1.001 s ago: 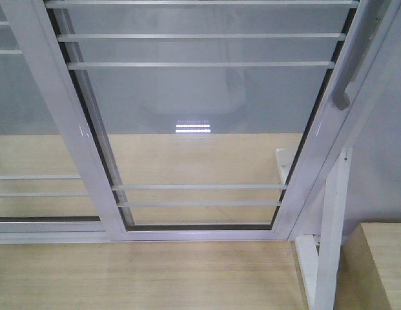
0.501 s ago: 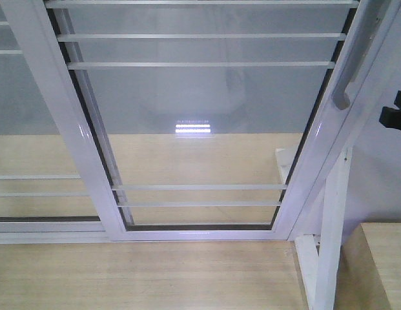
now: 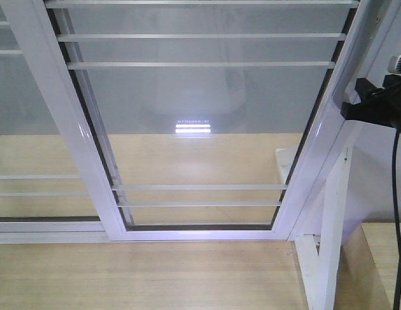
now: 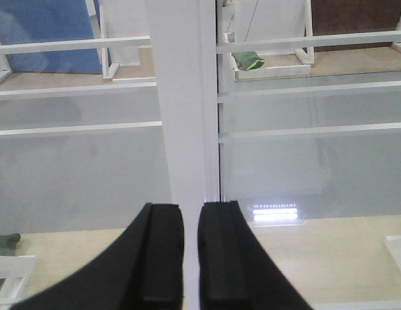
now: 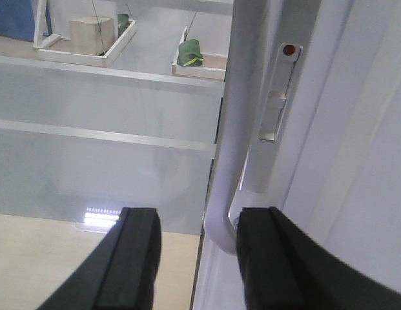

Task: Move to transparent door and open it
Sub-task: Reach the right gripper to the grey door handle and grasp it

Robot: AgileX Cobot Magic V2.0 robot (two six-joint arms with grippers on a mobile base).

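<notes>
Left gripper (image 4: 191, 223): pads nearly together, empty, facing white stile (image 4: 184, 97) straight ahead. Transparent door (image 3: 200, 97) ahead of both hands. Right gripper (image 5: 199, 223): newly in from right edge of front view, fingers apart, lower end of grey pull handle (image 5: 234, 129) still ahead of them, not clamped. Reads as approach under way; likely next, closing on handle, then pulling leftward.

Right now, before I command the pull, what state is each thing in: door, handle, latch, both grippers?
transparent door: appears shut, not yet slid.
right gripper: open, not yet around the handle.
handle: not clamped.
latch: red dot showing; locked or not, cannot tell.
left gripper: slightly open, holding nothing.
</notes>
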